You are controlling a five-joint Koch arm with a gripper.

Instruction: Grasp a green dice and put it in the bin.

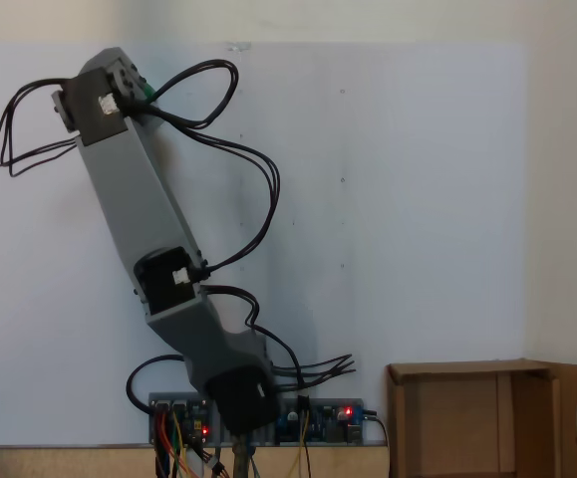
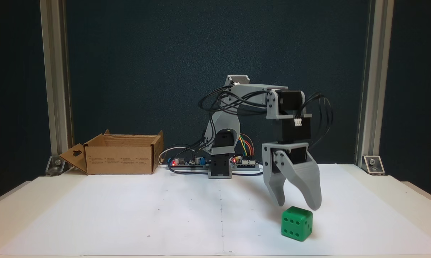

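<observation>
White paper-covered table (image 2: 129, 215) carries everything; brown cardboard bin (image 2: 120, 157) sits at back left in the front fixed view, flaps up, and at bottom right in a fixed view from above (image 1: 467, 418), well apart from the arm's reach point. Grey arm (image 2: 251, 104) bends over from its base beside the circuit boards (image 2: 187, 163), gripper (image 2: 299, 207) pointing down with jaws spread apart, holding nothing. Green dice (image 2: 296, 223) rests on the paper front right, just below the tips, apparently not touching, pips visible on its faces.
</observation>
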